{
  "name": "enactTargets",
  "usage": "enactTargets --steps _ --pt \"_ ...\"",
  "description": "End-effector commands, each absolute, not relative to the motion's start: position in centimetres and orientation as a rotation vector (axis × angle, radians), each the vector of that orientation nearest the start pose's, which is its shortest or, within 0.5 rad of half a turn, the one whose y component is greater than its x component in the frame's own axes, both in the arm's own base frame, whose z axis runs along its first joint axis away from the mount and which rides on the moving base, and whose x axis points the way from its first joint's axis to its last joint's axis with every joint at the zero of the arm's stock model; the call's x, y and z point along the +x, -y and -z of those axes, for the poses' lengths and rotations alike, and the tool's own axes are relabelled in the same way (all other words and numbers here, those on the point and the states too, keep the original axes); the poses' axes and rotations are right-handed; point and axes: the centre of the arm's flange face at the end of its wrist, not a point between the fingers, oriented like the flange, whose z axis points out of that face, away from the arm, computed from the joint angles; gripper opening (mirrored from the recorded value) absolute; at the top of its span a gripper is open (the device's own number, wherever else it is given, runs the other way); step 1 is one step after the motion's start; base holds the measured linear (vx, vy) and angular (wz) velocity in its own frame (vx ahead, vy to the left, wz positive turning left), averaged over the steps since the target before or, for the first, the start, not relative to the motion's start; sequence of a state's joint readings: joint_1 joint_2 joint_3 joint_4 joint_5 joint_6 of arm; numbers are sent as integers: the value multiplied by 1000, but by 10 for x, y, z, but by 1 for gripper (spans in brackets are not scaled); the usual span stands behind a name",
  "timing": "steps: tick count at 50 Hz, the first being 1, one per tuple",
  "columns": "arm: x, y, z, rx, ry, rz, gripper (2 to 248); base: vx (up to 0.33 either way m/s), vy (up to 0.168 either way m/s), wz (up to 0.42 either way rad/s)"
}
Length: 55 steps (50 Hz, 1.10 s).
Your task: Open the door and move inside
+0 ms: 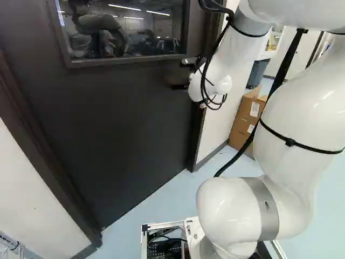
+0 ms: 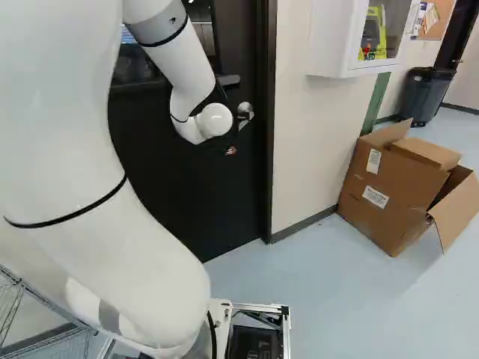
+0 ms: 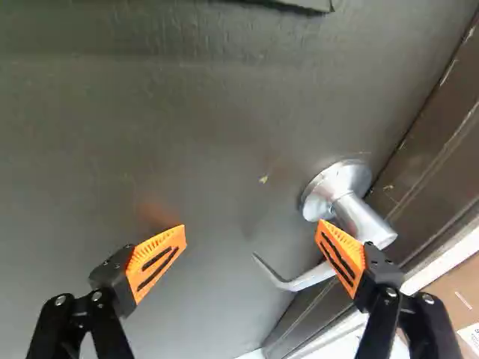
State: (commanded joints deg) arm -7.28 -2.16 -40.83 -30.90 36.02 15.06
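I hold my own black two-fingered gripper, orange-padded, wide open and gripping nothing before a closed dark-grey door, its curved silver metal lever handle beyond one finger.

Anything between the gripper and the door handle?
No object shows between them in the wrist view: one orange pad of the open gripper overlaps the silver handle. Can't tell if they touch.
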Motion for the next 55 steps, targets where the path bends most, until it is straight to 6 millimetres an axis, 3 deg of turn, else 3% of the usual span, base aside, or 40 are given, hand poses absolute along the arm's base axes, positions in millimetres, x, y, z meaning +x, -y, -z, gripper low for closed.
enactTargets --steps 33,55 --pt "484 34 -450 -2524 333 1694 247 0 0 0" --pt "485 35 -446 -2530 331 1683 247 0 0 0"
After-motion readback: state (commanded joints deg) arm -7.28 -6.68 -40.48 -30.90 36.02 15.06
